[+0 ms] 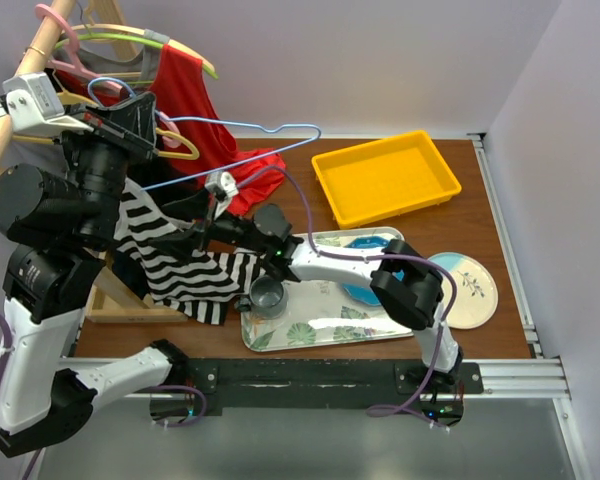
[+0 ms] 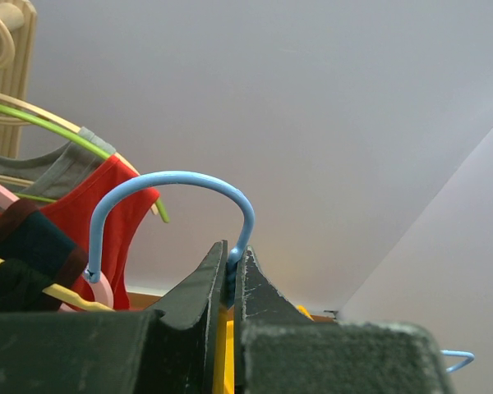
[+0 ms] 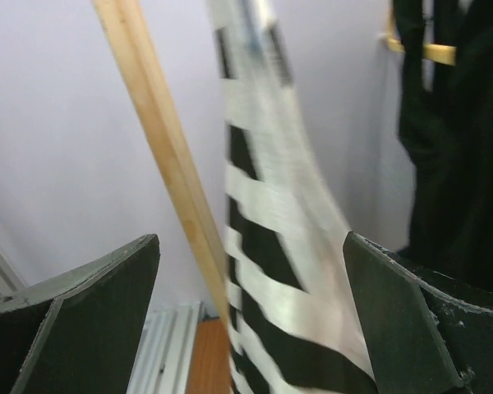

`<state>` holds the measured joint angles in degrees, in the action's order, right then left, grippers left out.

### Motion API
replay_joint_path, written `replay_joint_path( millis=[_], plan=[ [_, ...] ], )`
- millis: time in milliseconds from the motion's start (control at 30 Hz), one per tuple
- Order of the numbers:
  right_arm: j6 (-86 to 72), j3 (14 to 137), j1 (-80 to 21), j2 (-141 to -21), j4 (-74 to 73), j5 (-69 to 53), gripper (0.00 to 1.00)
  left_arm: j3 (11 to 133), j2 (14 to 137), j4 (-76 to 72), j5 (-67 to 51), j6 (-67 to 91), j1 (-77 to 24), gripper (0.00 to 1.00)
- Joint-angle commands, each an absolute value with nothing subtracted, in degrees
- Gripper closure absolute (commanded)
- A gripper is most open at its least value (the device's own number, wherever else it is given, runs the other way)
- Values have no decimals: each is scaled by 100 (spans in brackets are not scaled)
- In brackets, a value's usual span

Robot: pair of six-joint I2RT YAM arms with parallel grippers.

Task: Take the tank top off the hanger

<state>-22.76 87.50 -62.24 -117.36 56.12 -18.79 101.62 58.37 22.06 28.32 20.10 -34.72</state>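
Jaws of the left gripper [image 2: 232, 261] are pressed together on the hook of the blue hanger [image 2: 181, 176]. The right gripper [image 3: 251, 238] is spread wide just below that hanger, gripping nothing. The black-and-white striped tank top [image 3: 271, 246] droops below the hanger, passing loosely between the right gripper's parted fingers [image 3: 90, 312].

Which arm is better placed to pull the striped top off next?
Right. The right gripper, open, faces the black-and-white striped tank top; the left gripper is shut on the hook of the blue wire hanger.

No legible text or labels anywhere.
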Motion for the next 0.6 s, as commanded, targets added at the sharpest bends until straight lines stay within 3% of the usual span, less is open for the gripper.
replay_joint_path(
  millis=[0,100,133,200,233,267,567],
  plan=[
    [-1960,9210,-6477,-11944,5459,-1433,1,10134,5818,1740,2628,2153,-3454,100],
    [-1828,9281,-6600,-12050,5273,-1169,10,10055,5748,1679,2575,2215,-3463,100],
    [-1854,9255,-6601,-12085,5300,-1160,33,10081,5731,1696,2514,2267,-3463,100],
    [-1855,9185,-6601,-12111,5396,-1090,66,10177,5695,1749,2330,2346,-3454,100],
    [-1854,9185,-6583,-12129,5405,-1125,89,10204,5643,1775,2260,2442,-3463,100],
    [-1854,9228,-6566,-12129,5388,-1160,99,10230,5599,1828,2180,2504,-3463,100],
    [-2346,9264,-6118,-12015,5353,-1432,100,10072,5028,2337,1398,3190,-3454,100]
  ],
)
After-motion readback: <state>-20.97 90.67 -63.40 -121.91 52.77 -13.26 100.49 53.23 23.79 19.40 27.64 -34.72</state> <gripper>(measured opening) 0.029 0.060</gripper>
